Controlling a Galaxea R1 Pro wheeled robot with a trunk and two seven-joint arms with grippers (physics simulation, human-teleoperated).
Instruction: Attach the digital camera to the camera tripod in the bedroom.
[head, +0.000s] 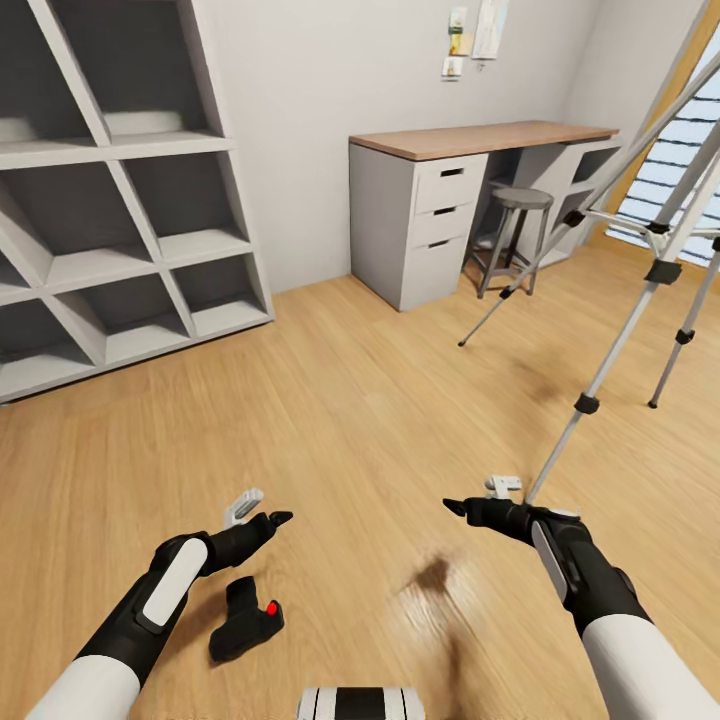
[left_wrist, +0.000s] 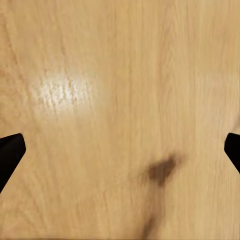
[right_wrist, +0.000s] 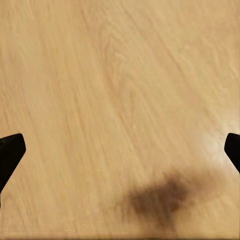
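Observation:
The digital camera (head: 244, 626), black and chunky with a red button, lies on the light wood floor (head: 360, 420) close in front of me, just right of my left forearm. My left gripper (head: 268, 522) hovers a little beyond it. In the left wrist view its fingertips (left_wrist: 11, 150) stand wide apart over bare floor, so it is open and empty. The camera tripod (head: 640, 300) stands at the right on silver legs, its head cut off by the picture's edge. My right gripper (head: 458, 508) is open and empty too, near the foot of the tripod's closest leg.
White cube shelves (head: 120, 230) line the left wall. A white desk with drawers and a wooden top (head: 470, 140) stands at the back, a round grey stool (head: 520, 200) beside it. A window with blinds (head: 680, 150) is at the far right.

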